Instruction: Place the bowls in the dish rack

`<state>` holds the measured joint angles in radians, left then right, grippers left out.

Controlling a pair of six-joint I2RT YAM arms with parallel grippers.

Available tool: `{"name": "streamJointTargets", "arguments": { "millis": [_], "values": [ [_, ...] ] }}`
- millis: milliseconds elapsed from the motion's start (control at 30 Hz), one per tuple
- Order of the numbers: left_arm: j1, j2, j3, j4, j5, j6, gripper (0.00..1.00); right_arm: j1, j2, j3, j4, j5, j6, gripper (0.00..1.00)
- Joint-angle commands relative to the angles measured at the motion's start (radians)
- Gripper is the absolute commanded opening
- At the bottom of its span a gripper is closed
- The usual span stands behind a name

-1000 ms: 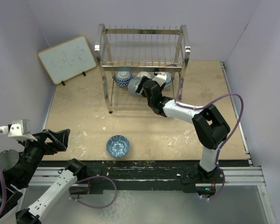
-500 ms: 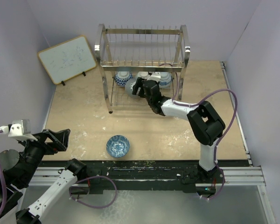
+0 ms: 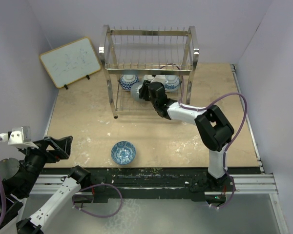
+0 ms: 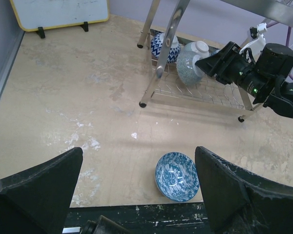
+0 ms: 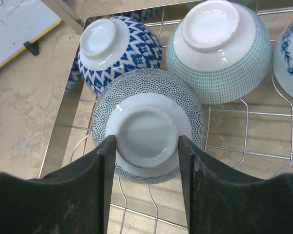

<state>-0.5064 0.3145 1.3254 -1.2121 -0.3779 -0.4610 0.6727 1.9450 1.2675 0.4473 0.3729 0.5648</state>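
Carries the dotted bowl (image 5: 136, 87) slightly further left in the lower tier of the dish rack (image 3: 149, 33) than a second ago, right gripper (image 5: 146, 141) clamped on its foot ring, just beside a blue zigzag bowl (image 5: 132, 48) and a green-checked bowl (image 5: 234, 63). Holds the left gripper (image 4: 138, 151) wide apart above the near edge. Leaves one blue bowl (image 3: 123, 152) upright on the beige table (image 3: 83, 122), well apart from the rack. Behind: whiteboard (image 3: 71, 61) leaning against the lilac wall (image 3: 151, 12)
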Motion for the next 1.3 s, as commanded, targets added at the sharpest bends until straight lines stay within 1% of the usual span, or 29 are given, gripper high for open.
{"name": "streamJointTargets", "arguments": {
  "millis": [0,167,333,500,700,867,1133,1267],
  "values": [
    [0.0,-0.006,-0.003,0.01,-0.018,-0.008,0.99,-0.013,0.039,0.035,-0.062,0.029,-0.043,0.4],
    [0.0,-0.008,-0.003,0.006,-0.019,-0.01,0.99,-0.012,0.026,0.01,-0.009,-0.016,-0.036,0.36],
    [0.0,-0.008,-0.003,0.007,-0.019,-0.01,0.99,0.015,-0.007,-0.016,0.061,-0.053,-0.064,0.35],
    [0.0,-0.012,-0.004,0.007,-0.018,-0.011,0.99,0.033,-0.056,-0.05,0.101,-0.013,-0.075,0.35],
    [-0.001,-0.015,-0.005,0.003,-0.021,-0.011,0.99,0.036,-0.112,-0.088,0.149,-0.025,-0.103,0.34],
    [-0.001,-0.019,-0.011,0.005,-0.019,-0.014,0.99,0.036,-0.153,-0.128,0.181,0.004,-0.1,0.34],
    [-0.001,-0.017,-0.013,0.008,-0.018,-0.012,0.99,0.037,-0.233,-0.212,0.314,0.038,-0.1,0.33],
    [-0.001,-0.018,-0.013,0.008,-0.016,-0.012,0.99,0.036,-0.243,-0.181,0.252,0.117,-0.103,0.33]
  ]
}}
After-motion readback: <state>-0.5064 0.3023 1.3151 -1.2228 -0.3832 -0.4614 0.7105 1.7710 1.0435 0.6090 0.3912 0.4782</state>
